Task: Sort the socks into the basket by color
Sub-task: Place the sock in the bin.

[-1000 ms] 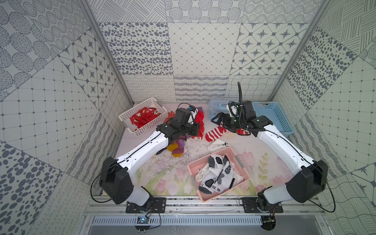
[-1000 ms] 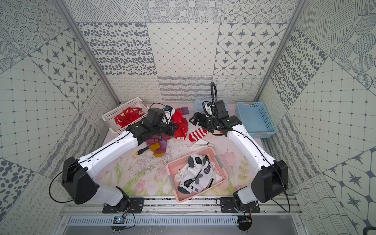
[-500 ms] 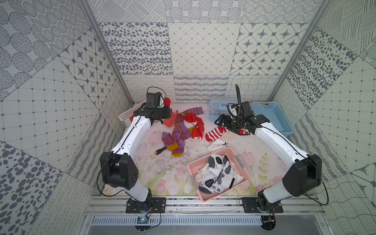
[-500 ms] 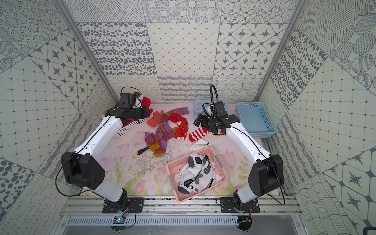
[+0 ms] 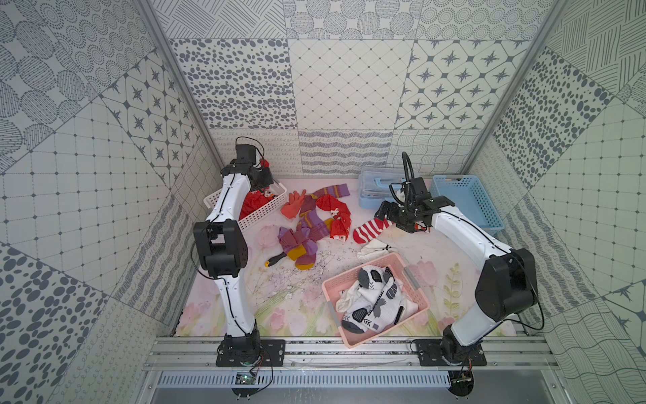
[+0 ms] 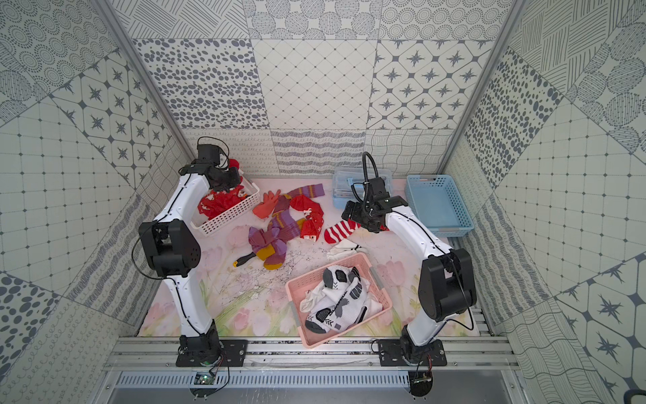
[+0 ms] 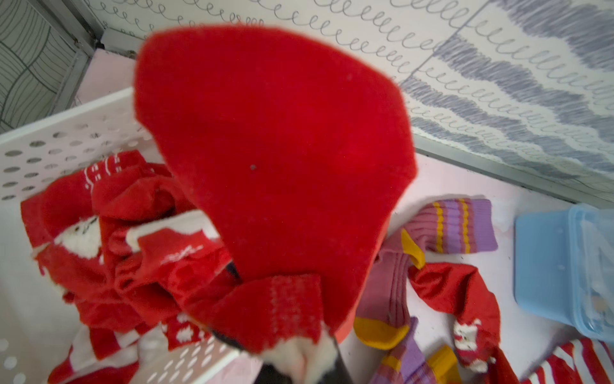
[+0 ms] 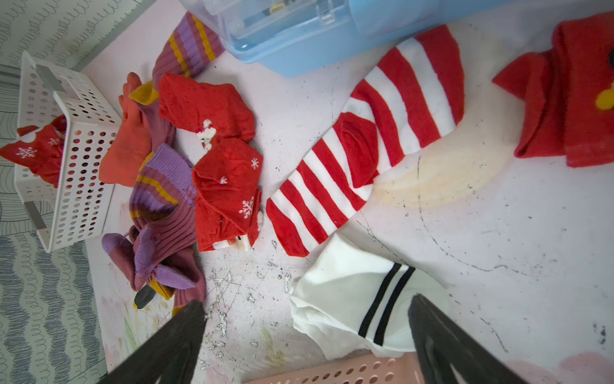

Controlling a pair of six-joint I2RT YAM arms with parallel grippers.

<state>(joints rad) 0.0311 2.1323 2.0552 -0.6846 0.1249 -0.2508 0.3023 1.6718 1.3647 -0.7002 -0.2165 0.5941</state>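
Red fabric sock [image 7: 275,159] pinched in closed left gripper [image 5: 263,175] above white perforated basket [image 5: 260,217]. Right gripper [image 8: 305,345] spread wide over white 2-stripe sock [image 8: 362,299]. Risk: sock snags basket rim on release, drapes outside.

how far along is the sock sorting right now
Done: white socks in the pink basket, red ones in the white basket. In hand: the left gripper holds a red sock over it. Left: purple socks, a striped sock; blue basket empty.
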